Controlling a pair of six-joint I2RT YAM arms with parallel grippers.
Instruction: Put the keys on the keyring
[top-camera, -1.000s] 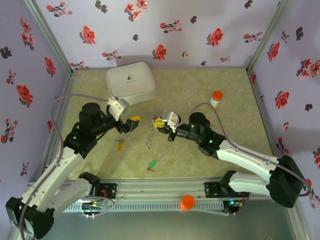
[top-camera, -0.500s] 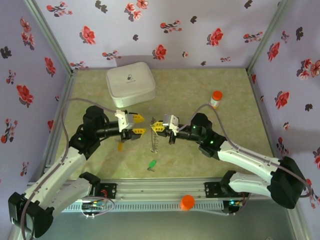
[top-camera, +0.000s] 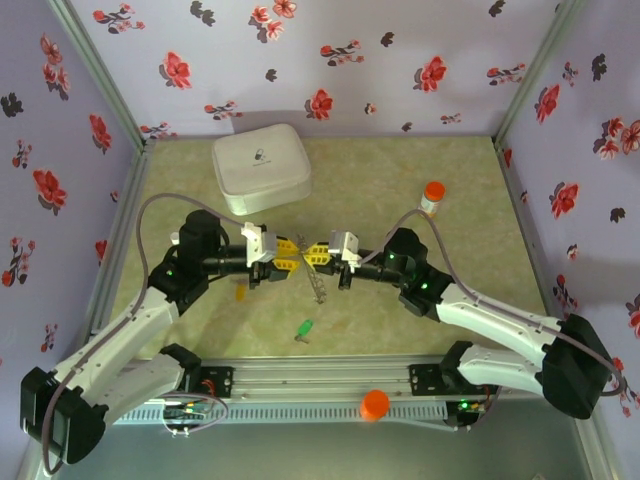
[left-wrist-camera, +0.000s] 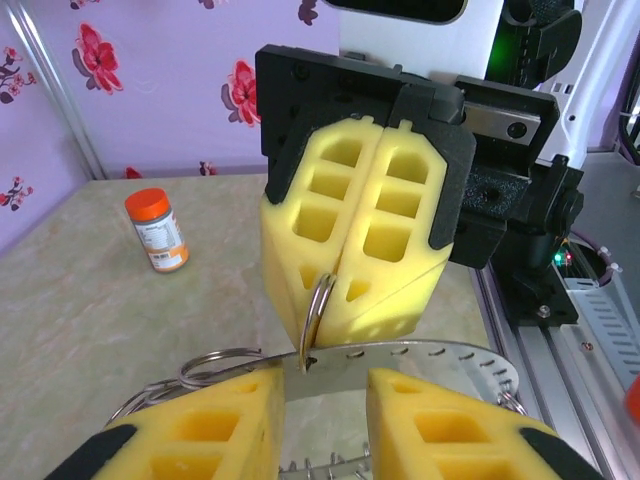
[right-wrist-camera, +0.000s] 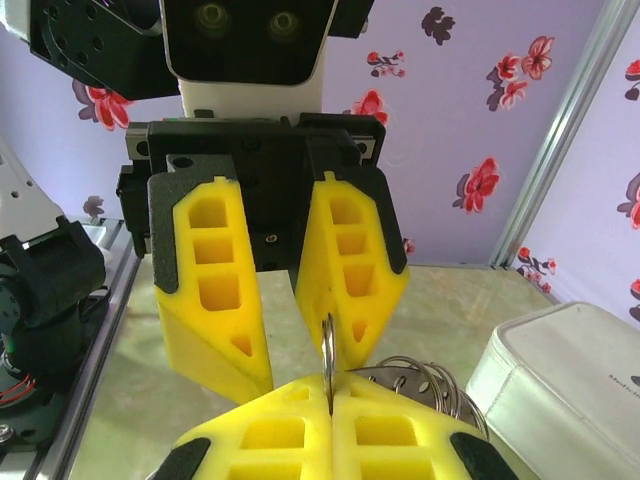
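Right pincer (top-camera: 318, 254) shut tight on keyring (top-camera: 319, 284), held up in middle. Left pincer (top-camera: 288, 256) half open, fingers either side of it. Pinch flat part gently, no twisting. Green key (top-camera: 304, 328) near, orange key (top-camera: 239, 292) left, both on table (top-camera: 380, 170).

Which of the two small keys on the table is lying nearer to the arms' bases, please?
The green-headed key: it lies toward the near edge of the table, while the yellow-orange key sits farther back and off to the left.
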